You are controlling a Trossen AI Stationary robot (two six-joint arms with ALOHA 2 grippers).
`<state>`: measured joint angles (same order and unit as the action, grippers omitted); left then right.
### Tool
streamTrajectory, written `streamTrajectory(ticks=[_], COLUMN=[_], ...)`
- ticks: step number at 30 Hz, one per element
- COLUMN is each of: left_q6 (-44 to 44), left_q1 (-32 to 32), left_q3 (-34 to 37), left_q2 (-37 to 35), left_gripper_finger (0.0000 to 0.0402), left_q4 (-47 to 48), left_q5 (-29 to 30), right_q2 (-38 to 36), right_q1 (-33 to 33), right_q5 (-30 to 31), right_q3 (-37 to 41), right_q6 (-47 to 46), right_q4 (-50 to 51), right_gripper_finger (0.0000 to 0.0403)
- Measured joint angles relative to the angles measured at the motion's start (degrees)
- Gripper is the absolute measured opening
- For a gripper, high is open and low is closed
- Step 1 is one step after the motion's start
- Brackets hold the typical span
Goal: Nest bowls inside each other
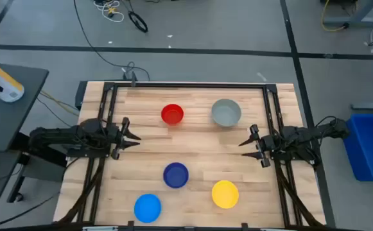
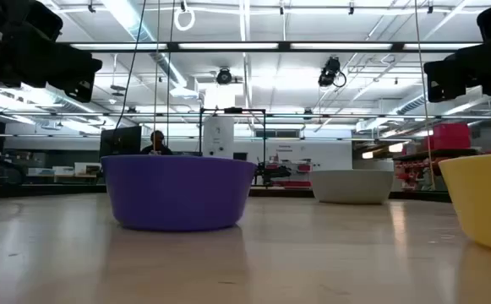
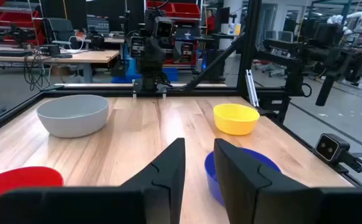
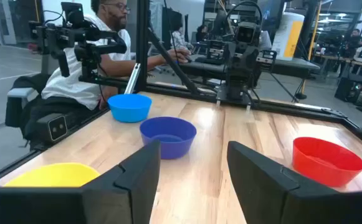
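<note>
- Five bowls sit apart on the table (image 1: pixel 192 147), none nested: red bowl (image 1: pixel 172 114) at about 11 o'clock from the table's centre, grey bowl (image 1: pixel 226 111) at 1 o'clock, dark blue bowl (image 1: pixel 176 174) at 6 o'clock near centre, light blue bowl (image 1: pixel 147 206) at 7 o'clock by the near edge, yellow bowl (image 1: pixel 225 193) at 5 o'clock.
- All bowls upright, openings up; no two touch.
- Left end effector (image 1: pixel 130 137) at 9 o'clock, over the table's left edge, fingers a narrow gap apart, holding nothing.
- Right end effector (image 1: pixel 249 145) at 3 o'clock, over the right edge, fingers clearly wider apart, holding nothing.
- Judgement: task not started; the grey bowl looks slightly largest and is the likely base of the stack.
- Risk: thin rims and light plastic; a pinch on the wall may slip or tip the bowl if the fingers close off-centre.
- Risk: the left fingers' narrow gap may not straddle a rim; descending so could push the bowl away.
- Risk: a bowl released tilted may sit crooked in its host.
- Risk: both arms reaching to the centre could collide.
- A person sits beyond the table's near edge, in the right wrist view.
</note>
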<state>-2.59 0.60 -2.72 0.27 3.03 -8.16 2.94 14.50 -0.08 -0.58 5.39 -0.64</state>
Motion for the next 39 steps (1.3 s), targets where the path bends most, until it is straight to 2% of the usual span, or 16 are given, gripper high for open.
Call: streamTrajectory(ticks=[39], left_q6=[0.0], left_q1=[0.0], left_q3=[0.0], left_q2=[0.0], left_gripper_finger=[0.0093], left_q4=[0.0], left_q5=[0.0], right_q2=[0.0], right_q1=[0.0], right_q5=[0.0], right_q3=[0.0], right_q6=[0.0], right_q4=[0.0], right_gripper_finger=[0.0240])
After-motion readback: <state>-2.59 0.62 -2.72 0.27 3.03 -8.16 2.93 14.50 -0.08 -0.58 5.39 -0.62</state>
